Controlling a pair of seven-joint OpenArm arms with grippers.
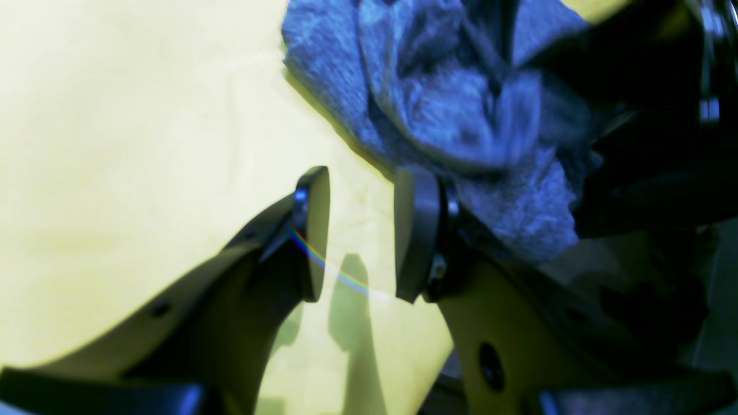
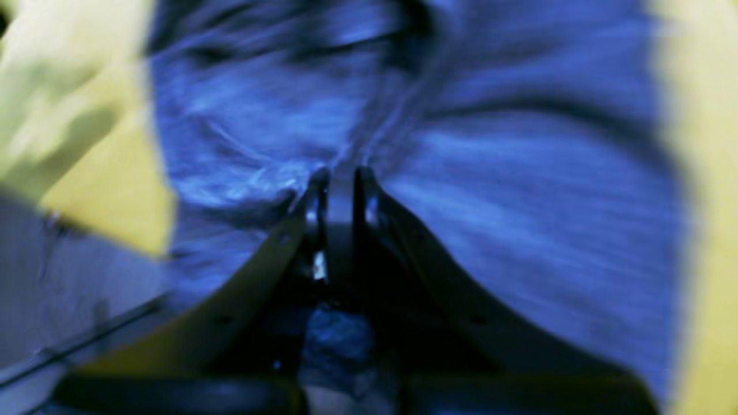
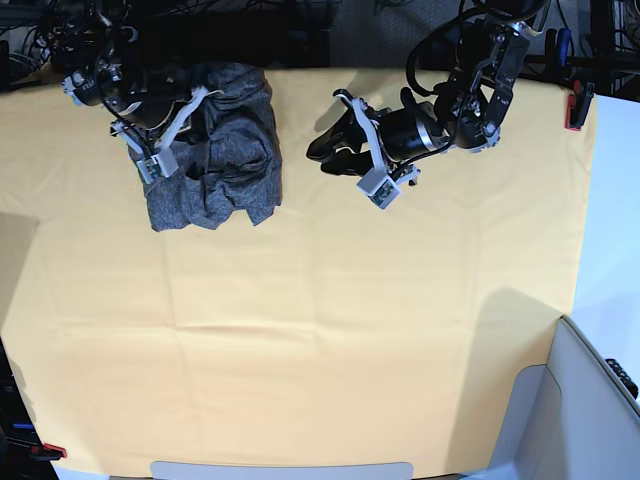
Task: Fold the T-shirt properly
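1. Left wrist view: the left pincer (image 1: 360,230) is seen partly open, with only yellow tablecloth (image 1: 127,144) in the gap between its pads and nothing held. A bunched part of the T-shirt (image 1: 461,115) lies just beyond the pad on the right of the picture.
2. Right wrist view: the right pincer (image 2: 341,178) is shown closed, its tips almost together over the blurred grey T-shirt (image 2: 519,202). Whether fabric is pinched cannot be told. Yellow tablecloth (image 2: 709,173) is seen at both sides.
3. Base view: the T-shirt (image 3: 225,150) lies crumpled on the surface (image 3: 300,350) at the upper left, with the right pincer (image 3: 190,108) at it. The left pincer (image 3: 325,148) is held apart from it, to the right of it, above the cloth.
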